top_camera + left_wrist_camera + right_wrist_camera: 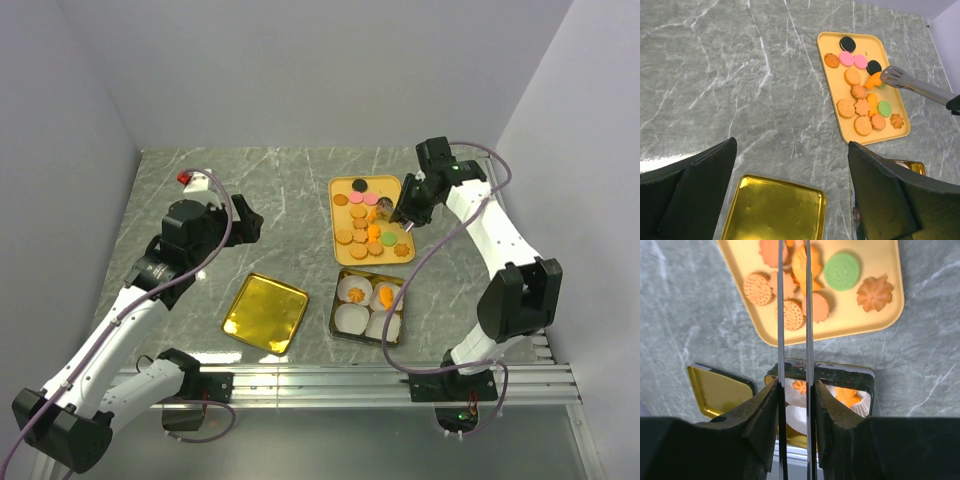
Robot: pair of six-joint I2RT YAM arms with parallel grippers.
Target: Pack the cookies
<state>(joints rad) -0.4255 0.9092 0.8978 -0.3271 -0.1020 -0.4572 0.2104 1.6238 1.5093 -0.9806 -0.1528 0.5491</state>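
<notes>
On the grey marble-patterned tabletop [280,190], just right of centre: yellow rectangular plastic tray [385,186] with the small round cookies [358,225] spread over it, mostly orange and tan, plus two pink, two black and a green one. Just nearer than the tray: open gold tin [840,374] with white paper cups [350,319] inside; a tan flower-shaped cookie [800,386] in one cup, an orange irregular-shaped cookie [847,396] in the one beside it. Left of the tin, apart from it: flat gold tin lid [265,313]. Right claw [796,390] above the tray's right side, squeezed onto a pair of slim metal tongs [912,82], blades nearly parallel with a narrow gap. Tong tips down at an orange cookie [874,80] in the tray's middle; pinched or merely touched, cannot tell. Left claw [791,145] spread fully wide, holding nothing, raised over bare tabletop at left, above the lid's far edge.
</notes>
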